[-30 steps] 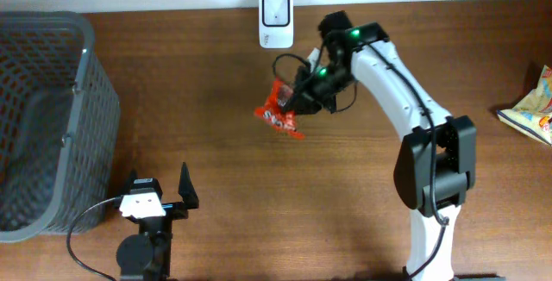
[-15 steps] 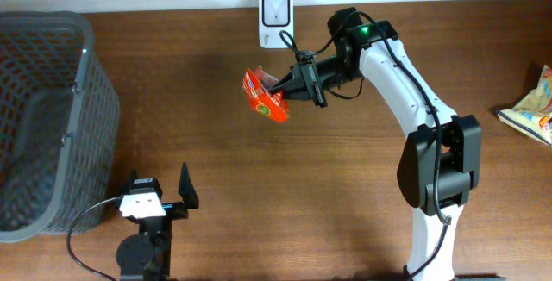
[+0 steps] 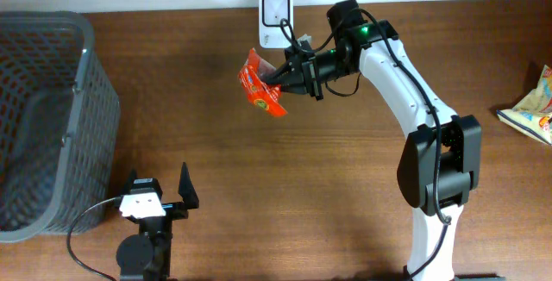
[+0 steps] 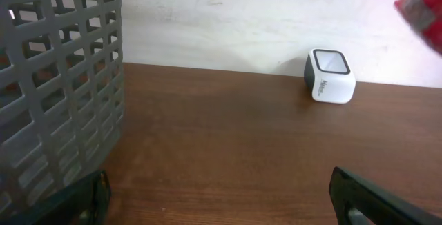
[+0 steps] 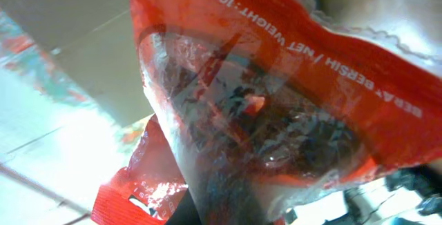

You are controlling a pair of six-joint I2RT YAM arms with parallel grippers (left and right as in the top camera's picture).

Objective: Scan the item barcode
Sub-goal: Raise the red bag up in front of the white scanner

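Brown tabletop lay below the right pincer, clamped on one edge of a red snack pouch, probably light, soft and slippery, best gripped at its seam.

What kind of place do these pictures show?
Probably a mock shop checkout on a table: a white barcode scanner, a grey basket, and a red snack packet held up near the scanner.
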